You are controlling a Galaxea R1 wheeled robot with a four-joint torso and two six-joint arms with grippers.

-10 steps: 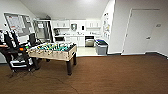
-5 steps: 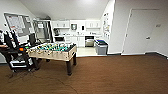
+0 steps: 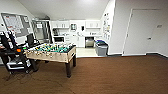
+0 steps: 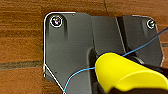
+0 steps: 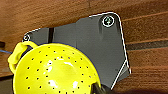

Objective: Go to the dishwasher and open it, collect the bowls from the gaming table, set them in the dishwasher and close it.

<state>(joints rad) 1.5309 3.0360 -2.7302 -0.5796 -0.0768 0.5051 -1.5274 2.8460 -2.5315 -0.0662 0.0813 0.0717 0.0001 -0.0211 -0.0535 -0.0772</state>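
- The dark stand (image 3: 11, 53) with trailing cables stands at the far left, touching the football table (image 3: 51, 51). Swing wide to that side and the base could catch those cables.
- The football table's near corner and leg jut into the brown floor (image 3: 112, 75). Cutting the turn close risks a knock that jolts whatever the arms carry.
- The dishwasher (image 3: 89, 42) sits well away, in the back kitchen between white cabinets. It is too small here to tell whether its door is open.
- The grey bin (image 3: 101, 48) stands just beside the dishwasher and narrows the way in, so a drifting approach could clip it.
- The head view alone gives you the route. The wrist views give you the load instead.
- The left wrist view shows a yellow bowl (image 4: 125, 72) close under the camera, with a thin blue cable (image 4: 82, 71) running behind it. The cable could snag on it. You cannot tell whether the left pincer grips the bowl.
- The right wrist view shows a yellow holed bowl (image 5: 55, 70) with a loop handle. You cannot tell the right pincer's state either, so a loose hold could drop it mid-drive.
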